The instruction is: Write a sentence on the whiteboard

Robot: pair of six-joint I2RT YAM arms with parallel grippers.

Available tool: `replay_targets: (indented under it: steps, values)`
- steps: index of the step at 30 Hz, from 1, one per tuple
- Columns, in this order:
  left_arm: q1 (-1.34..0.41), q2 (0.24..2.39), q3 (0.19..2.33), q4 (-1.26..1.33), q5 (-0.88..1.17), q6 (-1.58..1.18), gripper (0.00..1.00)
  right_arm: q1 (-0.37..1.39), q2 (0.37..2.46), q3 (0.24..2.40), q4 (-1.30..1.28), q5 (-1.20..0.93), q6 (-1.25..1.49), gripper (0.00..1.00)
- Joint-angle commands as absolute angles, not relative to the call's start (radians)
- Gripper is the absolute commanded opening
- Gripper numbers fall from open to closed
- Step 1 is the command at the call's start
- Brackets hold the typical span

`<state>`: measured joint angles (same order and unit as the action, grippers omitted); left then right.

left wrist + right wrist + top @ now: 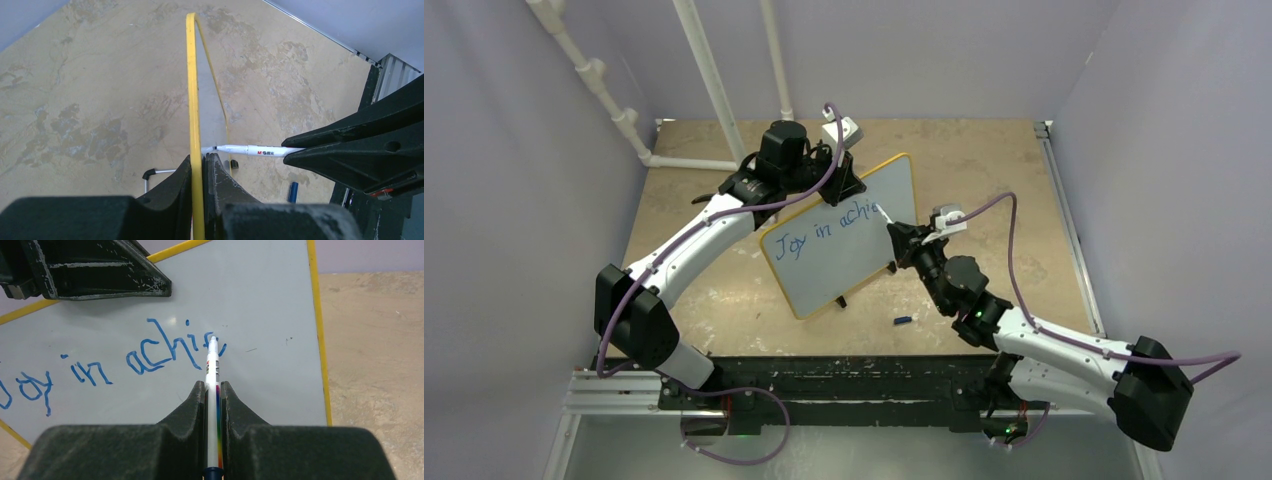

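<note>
The whiteboard stands tilted mid-table, yellow-rimmed. My left gripper is shut on its top rim and holds it upright. The sentence reads "Joy in achie" in blue; in the right wrist view the last letter is partly hidden by the marker. My right gripper is shut on a white marker with a rainbow stripe. The marker tip touches the board face at the end of the writing; the marker also shows in the left wrist view.
A blue marker cap lies on the table near the board's front right; it also shows in the left wrist view. The board's black feet rest on the tan tabletop. White pipes stand at the back left.
</note>
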<state>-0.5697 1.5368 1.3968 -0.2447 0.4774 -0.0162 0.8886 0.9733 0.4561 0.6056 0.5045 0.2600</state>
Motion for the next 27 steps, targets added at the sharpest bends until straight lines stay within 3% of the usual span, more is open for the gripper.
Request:
replay_targets:
  steps: [1, 27]
  values:
    - [-0.569, 1.519, 1.389, -0.234, 0.486, 0.041, 0.0, 0.884, 0.979, 0.497, 0.655, 0.501, 0.241, 0.0]
    - [-0.568, 1.515, 1.388, -0.238, 0.486, 0.042, 0.0, 0.884, 0.99, 0.491, 0.62, 0.554, 0.278, 0.0]
